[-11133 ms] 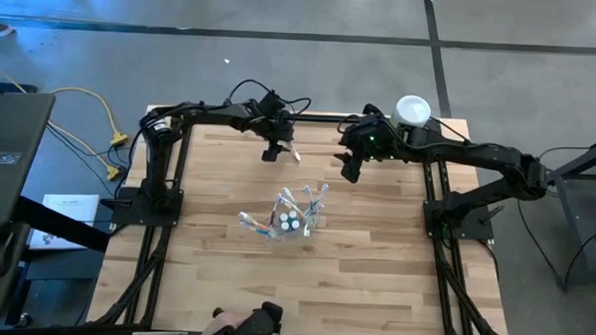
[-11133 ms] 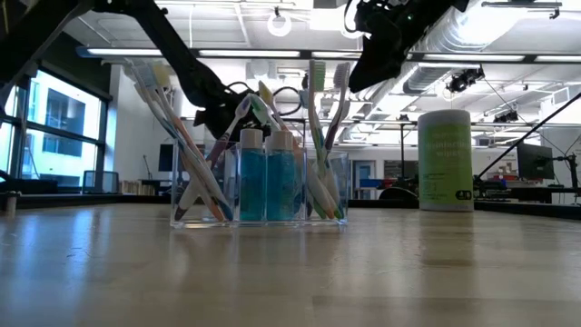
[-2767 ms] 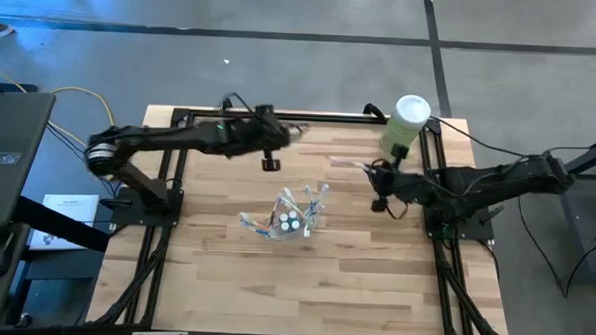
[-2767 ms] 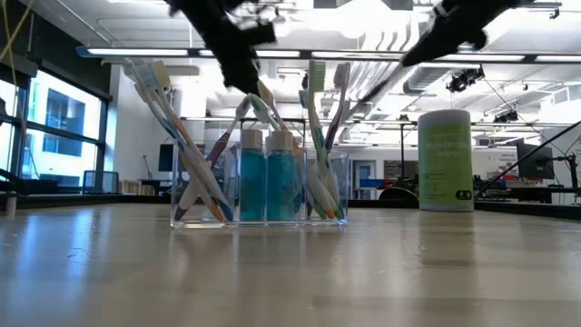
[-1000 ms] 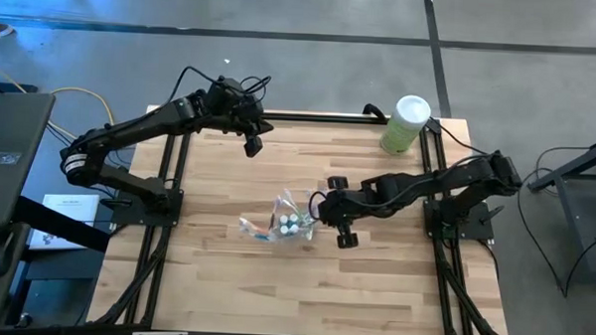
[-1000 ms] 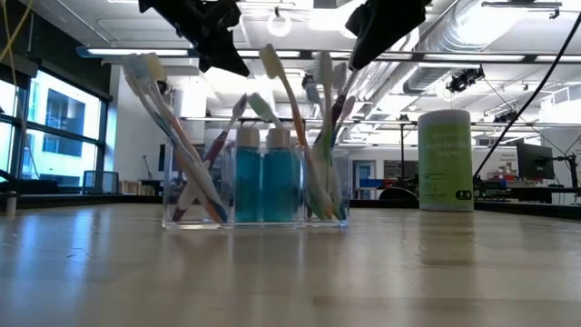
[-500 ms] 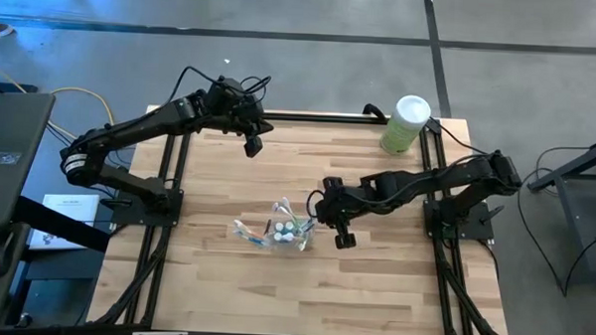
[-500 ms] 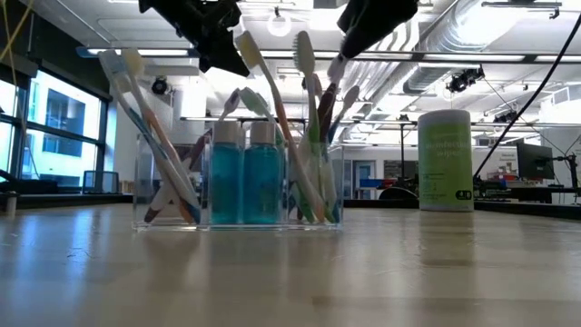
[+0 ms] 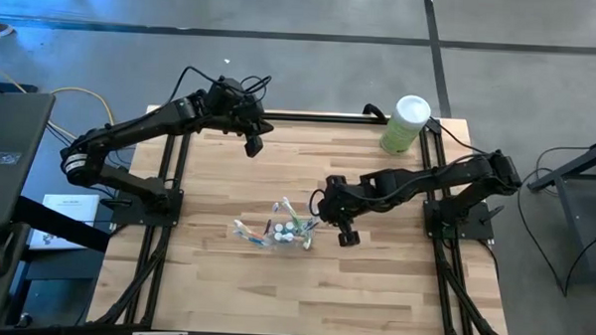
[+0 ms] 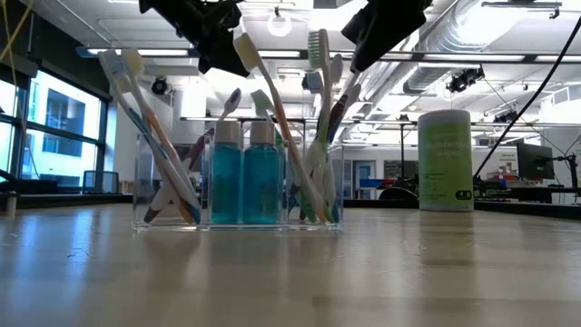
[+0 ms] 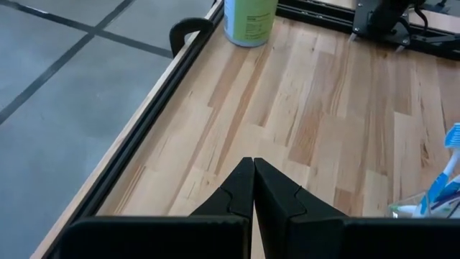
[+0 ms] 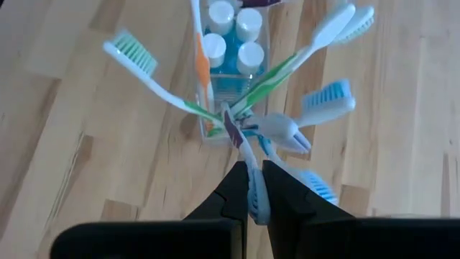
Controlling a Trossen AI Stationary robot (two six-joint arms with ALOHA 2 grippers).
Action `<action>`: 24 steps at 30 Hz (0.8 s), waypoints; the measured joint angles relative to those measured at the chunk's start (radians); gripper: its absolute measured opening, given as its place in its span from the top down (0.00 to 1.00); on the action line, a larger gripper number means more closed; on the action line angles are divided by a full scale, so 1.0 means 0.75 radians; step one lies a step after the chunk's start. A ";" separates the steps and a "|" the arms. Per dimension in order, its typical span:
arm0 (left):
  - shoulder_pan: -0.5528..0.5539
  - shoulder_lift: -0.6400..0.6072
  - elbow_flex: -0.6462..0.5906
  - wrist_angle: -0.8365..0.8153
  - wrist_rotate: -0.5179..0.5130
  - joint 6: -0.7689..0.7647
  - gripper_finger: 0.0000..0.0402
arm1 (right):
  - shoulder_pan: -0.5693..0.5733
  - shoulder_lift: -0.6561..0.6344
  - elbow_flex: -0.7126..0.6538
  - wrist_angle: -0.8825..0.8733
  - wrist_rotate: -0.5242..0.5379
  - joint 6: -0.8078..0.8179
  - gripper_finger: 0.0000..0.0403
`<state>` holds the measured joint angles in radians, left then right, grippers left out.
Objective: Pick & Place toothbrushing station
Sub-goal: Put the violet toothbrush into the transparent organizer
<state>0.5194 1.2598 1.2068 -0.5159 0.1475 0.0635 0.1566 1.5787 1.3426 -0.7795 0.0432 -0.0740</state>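
Right tool (image 12: 256, 188): closed on the head end of one purple-and-white toothbrush (image 12: 256, 180), poised just above the clear cup (image 10: 236, 182) near the middle of the surface (image 9: 374, 280); in the high view it sits at the cup's right edge (image 9: 321, 210). The held brush stands in the cup's end compartment among the other toothbrushes (image 12: 154, 75), which fan outward with heads up. Small bottles (image 10: 243, 177): teal with white caps, upright in the cup's middle compartment, four caps showing from above (image 12: 228, 32). Left tool (image 11: 252, 188): fingers pressed together, holding nothing, raised over the far left part of the surface (image 9: 251, 146), well apart from the cup. Light-green canister (image 9: 406, 127): white lid, upright at the far right corner.
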 joint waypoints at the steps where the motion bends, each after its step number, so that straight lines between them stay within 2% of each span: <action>1: 0.000 0.000 0.000 0.000 0.000 0.000 0.99 | 0.000 0.000 0.000 0.006 0.000 0.001 0.96; 24: -0.008 0.000 0.000 0.001 0.011 0.024 0.99 | -0.013 0.000 -0.001 0.159 -0.061 -0.063 0.92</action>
<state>0.5137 1.2599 1.2068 -0.5152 0.1560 0.0818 0.1471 1.5787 1.3422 -0.6599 -0.0028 -0.1211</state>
